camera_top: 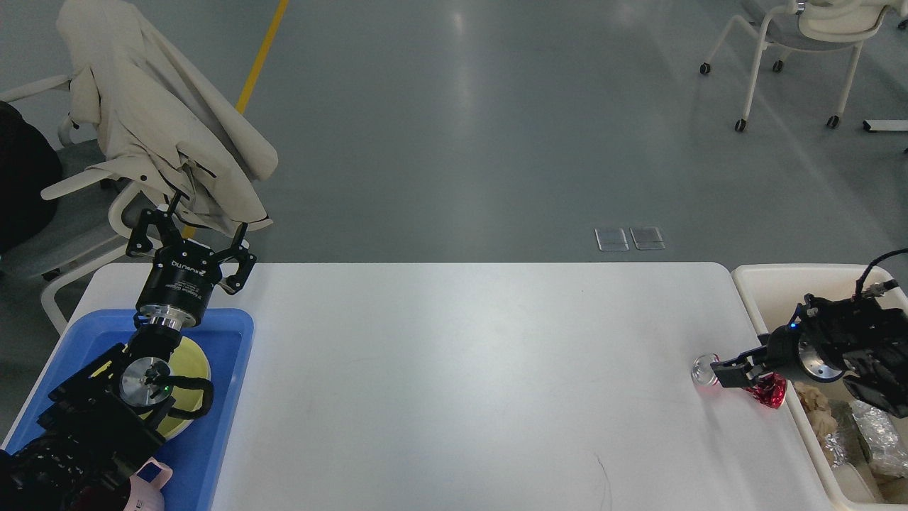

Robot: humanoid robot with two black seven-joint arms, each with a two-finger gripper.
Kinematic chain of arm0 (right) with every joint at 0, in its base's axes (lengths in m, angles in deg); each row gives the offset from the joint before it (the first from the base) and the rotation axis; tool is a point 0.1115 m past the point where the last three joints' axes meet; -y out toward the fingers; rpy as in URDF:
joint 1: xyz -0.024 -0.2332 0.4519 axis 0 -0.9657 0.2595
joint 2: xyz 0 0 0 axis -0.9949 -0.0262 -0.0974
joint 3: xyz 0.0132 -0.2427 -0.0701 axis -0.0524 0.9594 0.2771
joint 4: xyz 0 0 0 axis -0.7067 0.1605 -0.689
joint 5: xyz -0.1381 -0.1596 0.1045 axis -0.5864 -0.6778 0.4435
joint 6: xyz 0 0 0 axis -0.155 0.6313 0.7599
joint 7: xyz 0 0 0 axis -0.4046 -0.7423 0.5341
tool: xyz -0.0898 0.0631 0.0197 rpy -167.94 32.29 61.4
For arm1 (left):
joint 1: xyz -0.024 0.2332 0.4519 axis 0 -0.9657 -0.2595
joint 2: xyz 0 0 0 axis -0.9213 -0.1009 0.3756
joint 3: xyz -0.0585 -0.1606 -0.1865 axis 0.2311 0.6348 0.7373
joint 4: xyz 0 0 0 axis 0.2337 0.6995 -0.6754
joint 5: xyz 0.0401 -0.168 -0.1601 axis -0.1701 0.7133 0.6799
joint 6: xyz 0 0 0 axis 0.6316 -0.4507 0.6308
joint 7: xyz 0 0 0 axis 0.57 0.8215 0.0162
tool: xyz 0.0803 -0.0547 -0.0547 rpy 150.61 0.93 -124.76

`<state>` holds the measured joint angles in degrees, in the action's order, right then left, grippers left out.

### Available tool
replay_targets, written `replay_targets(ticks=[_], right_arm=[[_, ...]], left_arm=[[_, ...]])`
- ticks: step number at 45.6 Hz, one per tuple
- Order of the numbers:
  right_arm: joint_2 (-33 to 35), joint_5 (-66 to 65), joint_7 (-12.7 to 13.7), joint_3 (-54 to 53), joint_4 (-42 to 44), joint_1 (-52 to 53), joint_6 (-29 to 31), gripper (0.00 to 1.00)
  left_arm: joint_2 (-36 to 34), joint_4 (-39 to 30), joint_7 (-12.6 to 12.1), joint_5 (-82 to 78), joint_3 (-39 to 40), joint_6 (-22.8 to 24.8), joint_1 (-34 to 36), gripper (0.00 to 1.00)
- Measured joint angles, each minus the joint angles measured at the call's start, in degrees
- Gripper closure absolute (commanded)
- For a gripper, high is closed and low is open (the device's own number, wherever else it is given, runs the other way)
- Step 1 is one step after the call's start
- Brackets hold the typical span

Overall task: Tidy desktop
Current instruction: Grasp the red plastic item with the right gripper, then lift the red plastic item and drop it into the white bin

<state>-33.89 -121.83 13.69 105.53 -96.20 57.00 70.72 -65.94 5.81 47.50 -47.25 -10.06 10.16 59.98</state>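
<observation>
The white desktop [461, 369] fills the middle of the head view. Near its right edge lies a red stemmed glass with a clear round foot [701, 370]. My right gripper [731, 372] reaches in from the right over the bin and sits low, right at the glass's middle, covering part of it. Its fingers are dark and seen from the side, so their state is unclear. My left gripper [191, 238] stands open and empty above the far left corner, fingers spread.
A blue tray [237, 369] at the left holds a yellow plate [197, 362], and a pink object [150, 481] sits at its near end. A cream bin [762, 291] with foil and paper scraps [869, 422] stands at the right. A coat-draped chair [156, 121] stands behind the left corner.
</observation>
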Motion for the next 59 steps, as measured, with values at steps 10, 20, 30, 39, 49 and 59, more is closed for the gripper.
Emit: replay_targets(ticks=[10,20,30,39,49,59], right_arm=[[-1.12,0.29,0.07,-1.43,2.50,-3.44,-1.00,0.00],[-1.80,0.38,0.04,-1.49,4.65,-5.95,-2.74,0.00],[-2.61,0.53,0.06,-1.53,7.66,-8.20,-2.93,0.00],[-3.67,0.67,2.71,-1.69,10.38,-10.19,-2.96,0.09],[-4.08,1.26,3.49,-1.58,11.61,-10.95,-2.97,0.64],[-4.44,1.28,3.61,-1.53,11.98,-11.60,-2.97,0.97]], left_arm=[[0.00,0.00,0.00,0.00,0.00,0.00,0.00,0.00],[0.00,0.00,0.00,0.00,0.00,0.00,0.00,0.00],[0.00,0.00,0.00,0.00,0.00,0.00,0.00,0.00],[0.00,0.00,0.00,0.00,0.00,0.00,0.00,0.00],[0.00,0.00,0.00,0.00,0.00,0.00,0.00,0.00],[0.00,0.00,0.00,0.00,0.00,0.00,0.00,0.00]])
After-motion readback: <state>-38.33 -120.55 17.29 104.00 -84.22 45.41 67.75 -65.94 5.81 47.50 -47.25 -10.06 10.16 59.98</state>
